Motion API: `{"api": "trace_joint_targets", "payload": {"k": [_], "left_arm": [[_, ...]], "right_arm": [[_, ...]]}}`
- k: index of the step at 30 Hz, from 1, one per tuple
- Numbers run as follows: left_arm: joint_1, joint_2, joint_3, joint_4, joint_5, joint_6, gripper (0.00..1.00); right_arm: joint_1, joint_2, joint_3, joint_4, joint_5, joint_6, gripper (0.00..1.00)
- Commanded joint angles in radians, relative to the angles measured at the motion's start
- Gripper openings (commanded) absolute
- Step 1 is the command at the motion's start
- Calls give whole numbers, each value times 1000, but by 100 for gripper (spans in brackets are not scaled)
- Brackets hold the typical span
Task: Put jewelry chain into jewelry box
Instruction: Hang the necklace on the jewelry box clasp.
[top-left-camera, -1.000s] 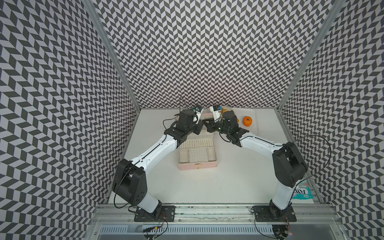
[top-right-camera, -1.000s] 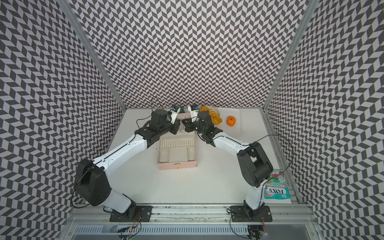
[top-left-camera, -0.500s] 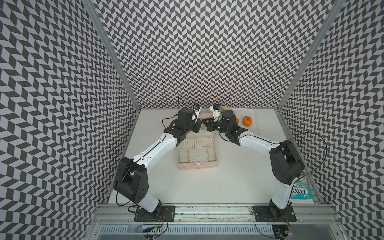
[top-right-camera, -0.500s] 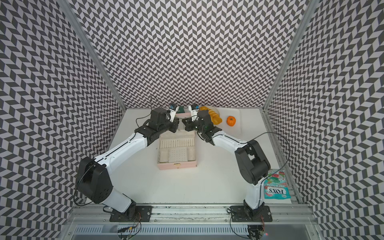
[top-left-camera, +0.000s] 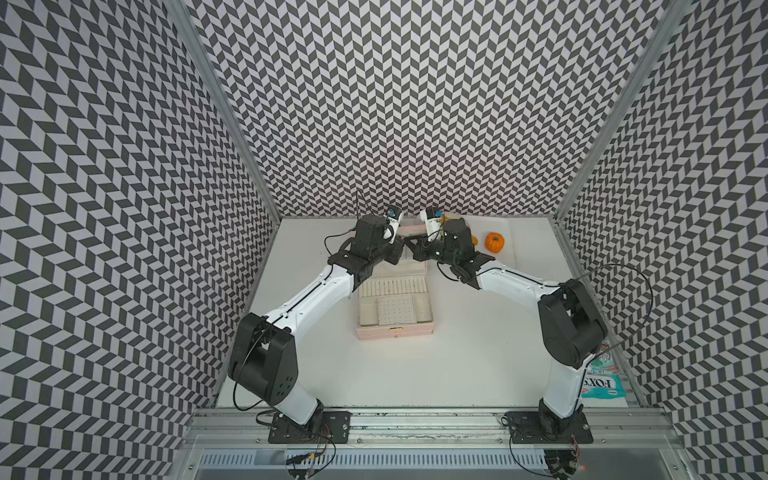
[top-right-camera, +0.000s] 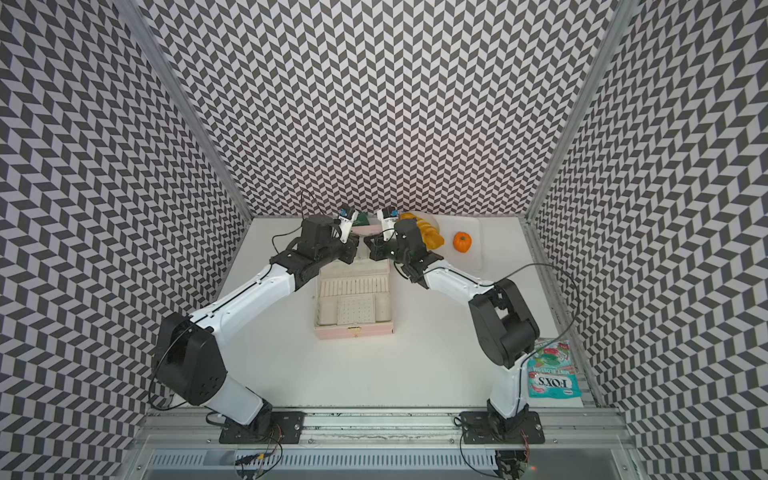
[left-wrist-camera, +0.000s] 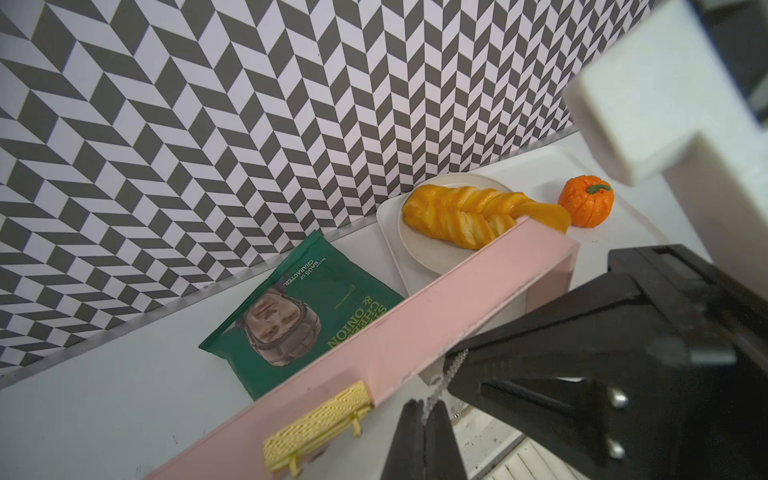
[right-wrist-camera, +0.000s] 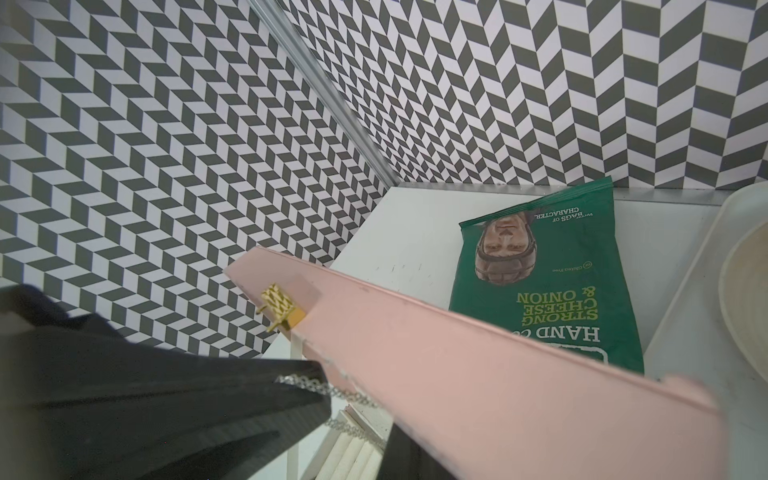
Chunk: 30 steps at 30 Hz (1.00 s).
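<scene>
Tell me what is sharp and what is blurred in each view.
Left wrist view: crisp packet and plaited bread sharp; white block near the lens blurred. Right wrist view: jewelry box lid blurs toward the lens; jewelry chain legible. Both top views: even light, chain too thin to see.

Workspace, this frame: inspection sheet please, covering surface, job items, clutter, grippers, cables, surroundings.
Surface: white tabletop, faint scuffs.
Job's things: jewelry box open, lid upright; jewelry chain strung between both grippers by the lid, not yet inside.
Clutter: green crisp bag behind the box; pastry on plate and toy pumpkin, both on tray; sweets bag by right arm's base.
Grippers: left gripper and right gripper, fingers shut on the chain.
Cables: black cable loops free beside right arm; wires hang at base rail.
Surroundings: chevron-patterned walls, metal frame; nothing else seen.
</scene>
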Motion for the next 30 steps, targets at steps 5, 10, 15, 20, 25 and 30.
{"api": "trace_joint_targets", "payload": {"k": [5, 10, 15, 20, 25, 30], "left_arm": [[14, 35, 47, 16, -10, -17, 0], [16, 50, 67, 4, -7, -27, 0], [17, 33, 57, 18, 3, -26, 0], [18, 9, 49, 24, 9, -22, 0], [17, 4, 46, 26, 10, -22, 0], [18, 18, 53, 23, 8, -28, 0]], "right_arm": [[-12, 28, 27, 15, 2, 14, 1], [-12, 32, 29, 14, -5, 17, 1], [-12, 19, 13, 32, -9, 17, 0], [-12, -4, -17, 70, 6, 23, 0], [-12, -30, -56, 112, 30, 33, 0], [-14, -24, -54, 110, 42, 49, 0]]}}
